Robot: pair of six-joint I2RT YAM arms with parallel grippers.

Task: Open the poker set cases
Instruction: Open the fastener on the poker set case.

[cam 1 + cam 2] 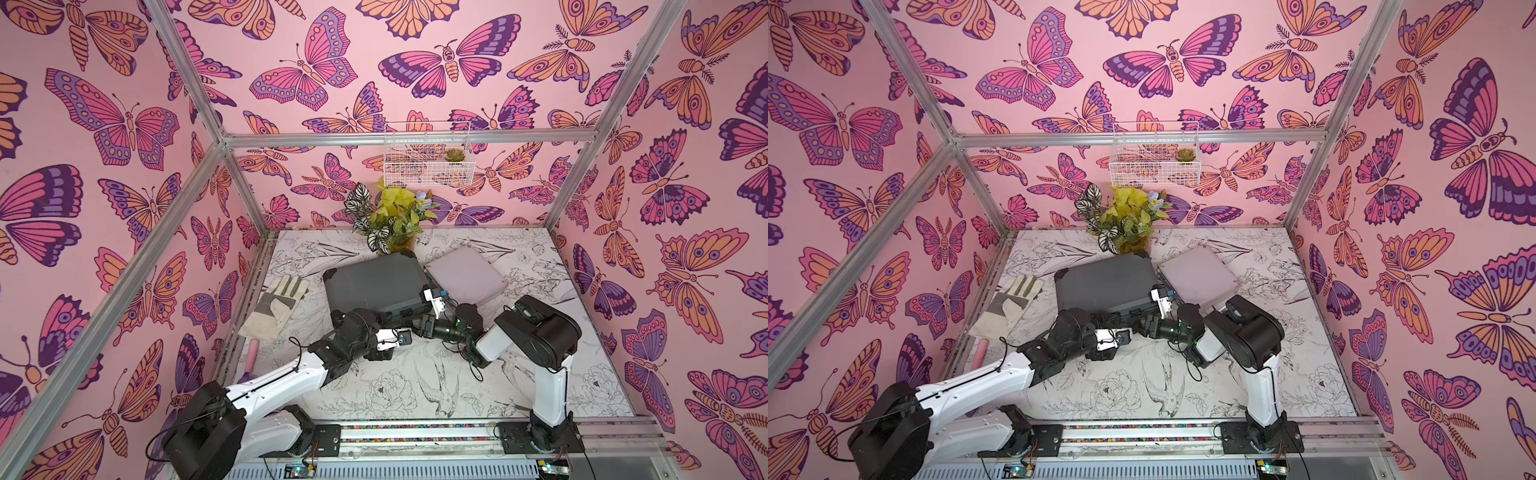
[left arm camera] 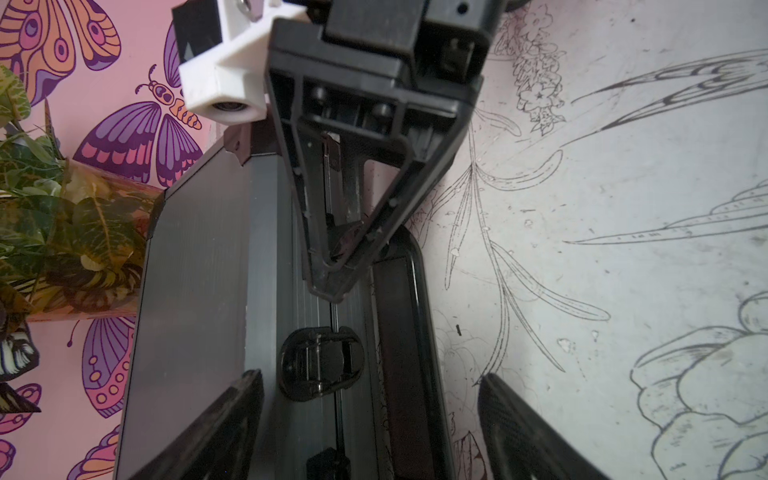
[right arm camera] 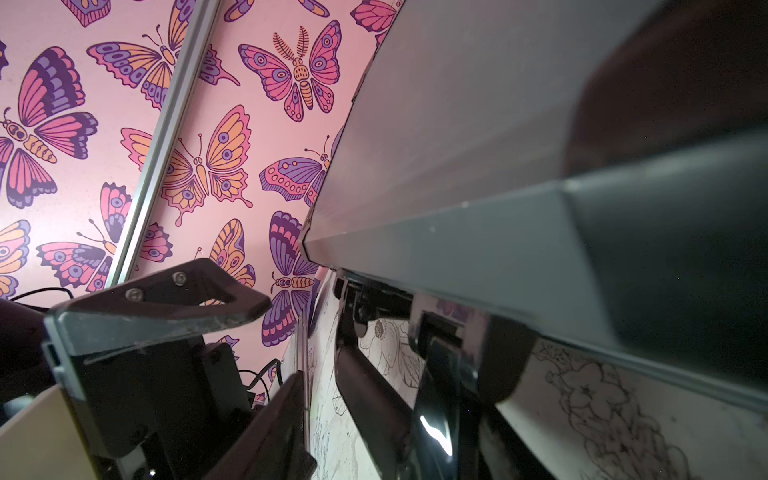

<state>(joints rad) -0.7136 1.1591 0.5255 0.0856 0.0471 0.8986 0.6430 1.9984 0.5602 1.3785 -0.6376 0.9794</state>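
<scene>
left gripper (image 2: 370, 376) stands wide: in the left wrist view its two fingers (image 2: 232, 424) are far apart, one over the lid of the dark grey case (image 2: 195, 291), the other out over the table (image 2: 602, 291), w/ the case's front face btwn them. nothing is pinched; whether either finger touches the case i can't tell. a black latch (image 2: 320, 365) sits on the seam of that front face, right btwn the fingers. the long black handle (image 2: 397, 332) runs beside it on the table side. farther along the same face is the right gripper (image 2: 332, 282), tip at the seam near the end of the handle. it shows side-on only, so how far its jaws are apart, or if it grips anything, can't tell. the right wrist view is filled by the case's lid and front edge, too close to settle it

in both top views the dark grey case lies mid-table w/ both arms meeting at its near edge. whether its lid is up at all i can't tell. its far right corner is just beside the smaller silvery-pink case (image 1: 463, 274), which lies flat and shut on the r side, turned at an angle. a potted plant (image 1: 386, 220) stands right behind the dark grey case at the back wall. a work glove (image 1: 276, 307) lies to the l of the case, w/ a pink-handled tool (image 1: 253, 353) near it by the table edge. a white wire basket (image 1: 428, 156) hangs on the back wall above the plant w/ a small succulent (image 1: 455, 154) inside
</scene>
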